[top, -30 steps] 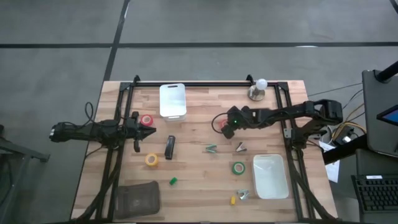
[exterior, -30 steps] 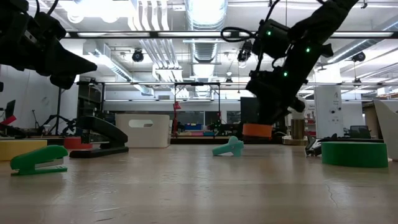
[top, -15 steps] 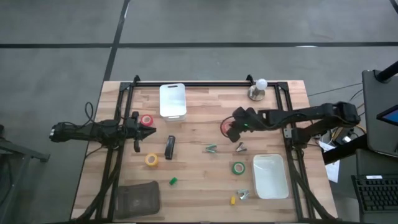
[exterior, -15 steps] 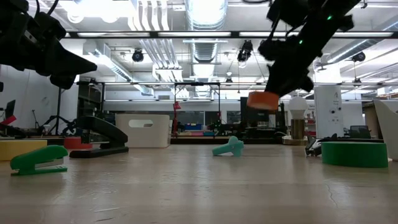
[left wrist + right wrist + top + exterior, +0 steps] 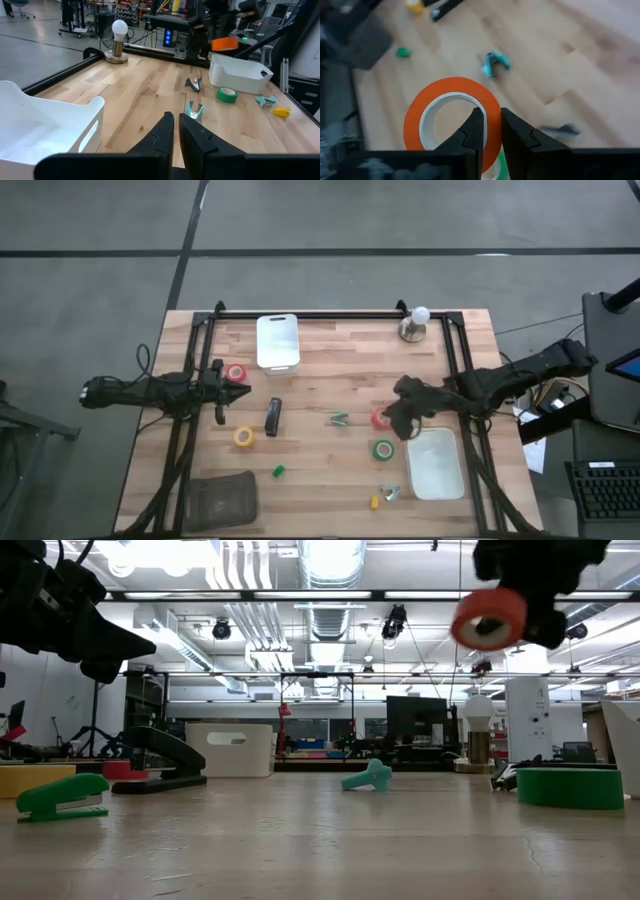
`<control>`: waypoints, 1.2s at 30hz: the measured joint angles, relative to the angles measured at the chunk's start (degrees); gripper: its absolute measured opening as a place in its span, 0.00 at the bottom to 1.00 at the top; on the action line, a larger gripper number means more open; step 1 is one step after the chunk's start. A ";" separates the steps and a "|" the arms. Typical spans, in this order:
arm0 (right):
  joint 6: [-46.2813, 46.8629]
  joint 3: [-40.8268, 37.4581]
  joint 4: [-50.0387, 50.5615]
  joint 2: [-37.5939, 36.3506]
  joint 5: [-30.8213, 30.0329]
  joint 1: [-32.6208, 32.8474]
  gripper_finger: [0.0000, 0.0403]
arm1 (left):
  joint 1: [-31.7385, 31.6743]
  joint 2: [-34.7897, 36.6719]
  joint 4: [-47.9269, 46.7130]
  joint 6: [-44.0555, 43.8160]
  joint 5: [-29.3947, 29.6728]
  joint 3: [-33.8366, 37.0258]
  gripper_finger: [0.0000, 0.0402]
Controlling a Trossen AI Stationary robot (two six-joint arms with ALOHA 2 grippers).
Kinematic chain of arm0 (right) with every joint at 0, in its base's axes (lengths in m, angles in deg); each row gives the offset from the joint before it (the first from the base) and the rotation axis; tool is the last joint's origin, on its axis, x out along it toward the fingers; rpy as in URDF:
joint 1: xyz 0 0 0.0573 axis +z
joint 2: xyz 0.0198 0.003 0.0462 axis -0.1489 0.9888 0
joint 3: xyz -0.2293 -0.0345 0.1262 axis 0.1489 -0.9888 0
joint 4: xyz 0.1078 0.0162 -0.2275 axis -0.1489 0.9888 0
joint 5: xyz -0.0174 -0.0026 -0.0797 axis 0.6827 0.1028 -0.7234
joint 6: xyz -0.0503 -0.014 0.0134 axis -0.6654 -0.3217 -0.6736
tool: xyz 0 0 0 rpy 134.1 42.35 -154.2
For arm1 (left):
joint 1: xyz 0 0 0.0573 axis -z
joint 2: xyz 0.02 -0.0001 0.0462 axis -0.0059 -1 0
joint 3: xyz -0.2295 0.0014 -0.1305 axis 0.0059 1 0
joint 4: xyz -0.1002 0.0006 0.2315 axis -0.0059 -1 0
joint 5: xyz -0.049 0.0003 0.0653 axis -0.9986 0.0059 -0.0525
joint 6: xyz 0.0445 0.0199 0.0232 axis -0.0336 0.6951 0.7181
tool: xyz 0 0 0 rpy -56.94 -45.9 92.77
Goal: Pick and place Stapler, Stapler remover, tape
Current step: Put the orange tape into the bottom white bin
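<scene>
High view: right gripper (image 5: 396, 420) out over the table (image 5: 320, 470), at the far left corner of the right bin (image 5: 434, 465), jaws pinching a red tape (image 5: 380, 418). Green tape (image 5: 384, 449) lies just below it on the wood. Left gripper (image 5: 232, 378) waits at the left side beside a second red tape (image 5: 236, 373). Stapler (image 5: 272, 417) lies between the two arms, yellow tape (image 5: 244, 437) near it. A second white bin (image 5: 278, 341) sits at the far edge.

Low view: the held red tape (image 5: 489, 619) hangs well above the table, tilted so its pale core shows. Green tape (image 5: 569, 786) flat on the wood at right; stapler (image 5: 158, 759) at left.

Left wrist view: left jaws pressed together, nothing between them. Red tape (image 5: 224, 44) shows far off above the right bin (image 5: 239, 75).

Right wrist view: right fingers (image 5: 474, 127) clamp the rim of the red tape (image 5: 451, 122), one inside the ring, one outside.
</scene>
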 joint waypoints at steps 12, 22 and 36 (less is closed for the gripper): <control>20.15 0.00 7.38 -1.94 0.00 14.09 0.11 | 0.00 -0.01 0.00 0.00 0.02 0.00 0.08; 31.08 0.00 12.99 -1.83 0.95 20.78 0.12 | 0.00 -0.02 0.00 -0.02 0.00 0.00 0.08; 40.93 0.00 20.82 -1.83 4.72 24.22 0.12 | 0.02 -0.02 0.00 -0.01 0.00 0.00 0.08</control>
